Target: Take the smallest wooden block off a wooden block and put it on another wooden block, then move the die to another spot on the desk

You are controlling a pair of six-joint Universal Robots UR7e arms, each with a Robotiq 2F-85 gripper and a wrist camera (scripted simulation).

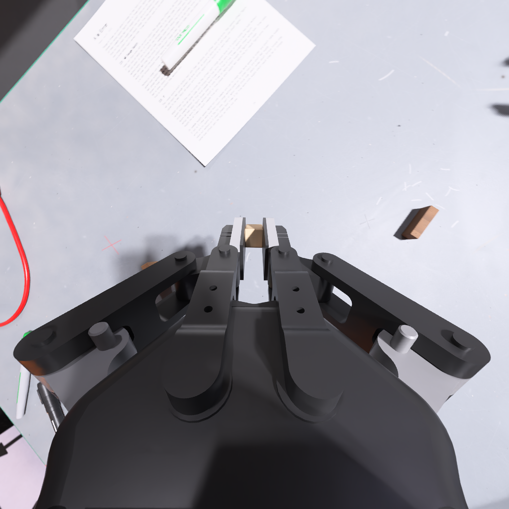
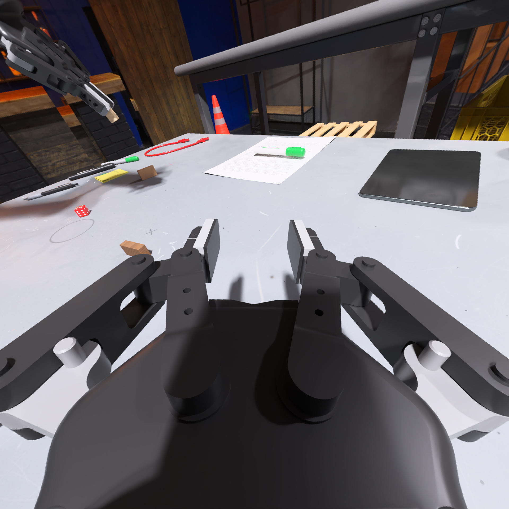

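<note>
My left gripper is shut on the smallest wooden block, a pale cube, and holds it high above the desk; it also shows in the right wrist view. A brown wooden block lies on the desk to the right, also in the right wrist view. Another brown block sits near the far left. A red die rests on the desk by a drawn circle. My right gripper is open and empty, low over the desk.
A printed sheet with a green-capped marker lies farther off. A red cable, pens and a yellow pad sit at the far left. A dark tablet lies at the right. The desk edge runs at the left.
</note>
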